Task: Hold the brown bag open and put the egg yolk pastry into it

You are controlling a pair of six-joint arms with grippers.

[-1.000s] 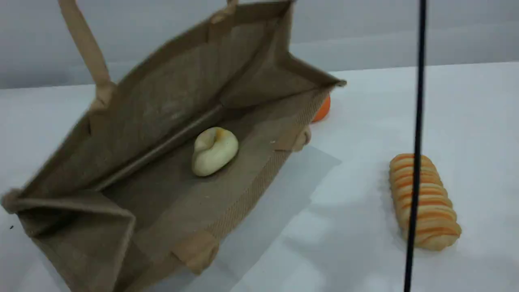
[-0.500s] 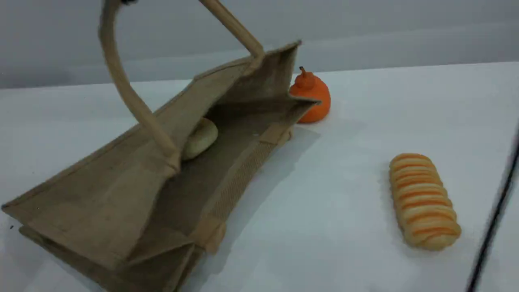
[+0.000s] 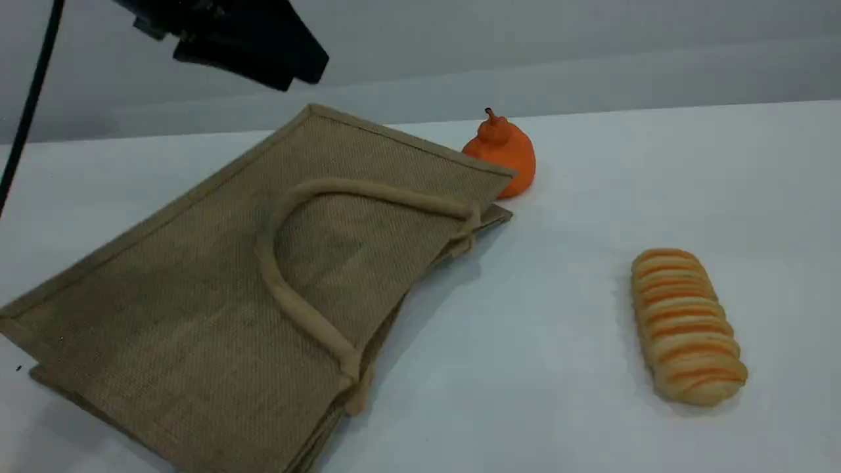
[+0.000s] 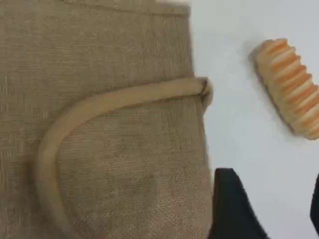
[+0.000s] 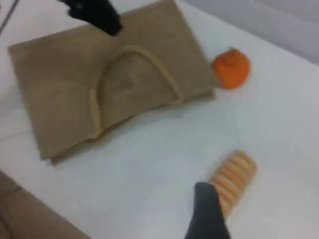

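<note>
Since the earlier frames, the brown bag (image 3: 217,295) has gone from gaping open with the egg yolk pastry lying inside to lying collapsed flat across the left half of the scene view, and the pastry is no longer showing anywhere. One beige handle (image 3: 295,263) is lying looped across the bag's upper face. The left gripper (image 3: 230,33) is hanging dark in the upper left corner above the bag, its jaws spread and pinching nothing. The right gripper (image 5: 207,214) is showing one fingertip at the bottom of its own view; its spread cannot be judged there. An orange pumpkin-shaped piece (image 3: 502,154) is sitting just beside the bag's upper right corner. The orange-striped bread (image 3: 686,325) is lying well apart at right on the white table (image 3: 558,368).
</note>
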